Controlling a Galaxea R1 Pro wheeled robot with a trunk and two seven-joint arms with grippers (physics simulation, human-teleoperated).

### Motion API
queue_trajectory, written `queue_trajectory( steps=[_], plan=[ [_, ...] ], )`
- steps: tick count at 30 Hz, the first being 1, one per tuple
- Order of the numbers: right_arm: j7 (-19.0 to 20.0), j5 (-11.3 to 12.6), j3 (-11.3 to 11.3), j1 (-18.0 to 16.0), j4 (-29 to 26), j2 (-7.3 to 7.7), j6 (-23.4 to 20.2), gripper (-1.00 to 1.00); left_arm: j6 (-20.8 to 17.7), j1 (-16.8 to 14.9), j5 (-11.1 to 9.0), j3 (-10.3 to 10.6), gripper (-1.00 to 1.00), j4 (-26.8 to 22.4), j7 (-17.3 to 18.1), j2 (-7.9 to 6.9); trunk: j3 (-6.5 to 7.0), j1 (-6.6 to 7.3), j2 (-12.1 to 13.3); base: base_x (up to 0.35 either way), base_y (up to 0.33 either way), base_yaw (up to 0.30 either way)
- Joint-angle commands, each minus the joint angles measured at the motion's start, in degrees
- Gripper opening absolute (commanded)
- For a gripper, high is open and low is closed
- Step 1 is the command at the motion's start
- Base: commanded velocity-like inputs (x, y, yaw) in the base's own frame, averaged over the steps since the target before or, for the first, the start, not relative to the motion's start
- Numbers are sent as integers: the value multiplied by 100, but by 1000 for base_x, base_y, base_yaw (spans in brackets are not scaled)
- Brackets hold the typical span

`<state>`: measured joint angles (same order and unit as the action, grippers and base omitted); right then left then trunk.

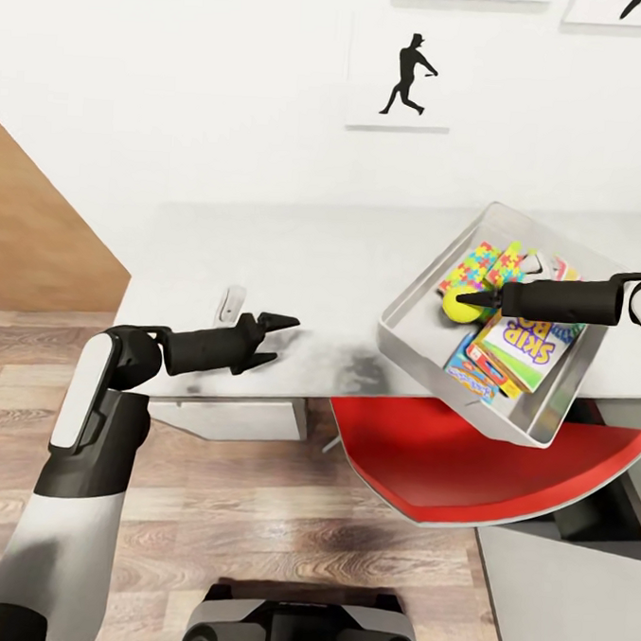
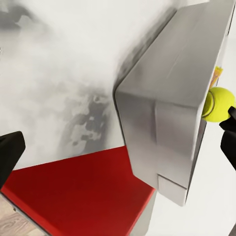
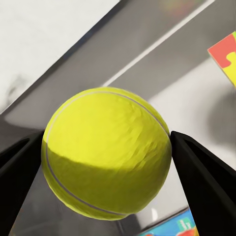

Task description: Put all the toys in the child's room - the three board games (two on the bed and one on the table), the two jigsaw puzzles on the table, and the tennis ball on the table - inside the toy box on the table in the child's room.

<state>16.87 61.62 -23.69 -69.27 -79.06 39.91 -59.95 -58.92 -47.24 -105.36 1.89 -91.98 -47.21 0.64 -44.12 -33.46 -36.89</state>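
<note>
The grey toy box sits at the right end of the pale table, overhanging its front edge. Inside lie stacked SKIP BO board games and two colourful jigsaw puzzles. My right gripper is shut on the yellow tennis ball, holding it inside the box's near-left part, just above the contents. In the right wrist view the ball sits between both black fingers. My left gripper is open with nothing in it, low over the table's front edge, left of the box.
A red chair seat juts out under the table's front edge, below the box. A small white object lies on the table near my left gripper. A brown wooden panel stands at the left. Wood-plank floor lies in front.
</note>
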Motion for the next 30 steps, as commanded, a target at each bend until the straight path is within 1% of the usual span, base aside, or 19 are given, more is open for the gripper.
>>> queue_trajectory(
  steps=[1, 12, 22, 30],
  plan=[
    [64, -52, -9, -8, 2, 5, -5, -100, -10, -5, -51, -4, 100, -4, -60, 3, -15, -1, -6, 0, 0, 0],
    [56, -54, 0, -8, 5, 28, -5, -100, -6, -79, -55, 9, 100, 5, -68, 22, -97, -1, -6, 0, 0, 0],
    [54, -54, 4, -8, 5, 43, -5, -100, -6, -110, -55, 14, 100, 12, -69, 27, -113, -1, -6, 0, 0, 0],
    [48, -54, 3, -8, 2, 27, -5, -100, -6, -131, -55, 21, 100, 21, -69, 27, -120, -1, -6, 0, 0, 0]
  ],
)
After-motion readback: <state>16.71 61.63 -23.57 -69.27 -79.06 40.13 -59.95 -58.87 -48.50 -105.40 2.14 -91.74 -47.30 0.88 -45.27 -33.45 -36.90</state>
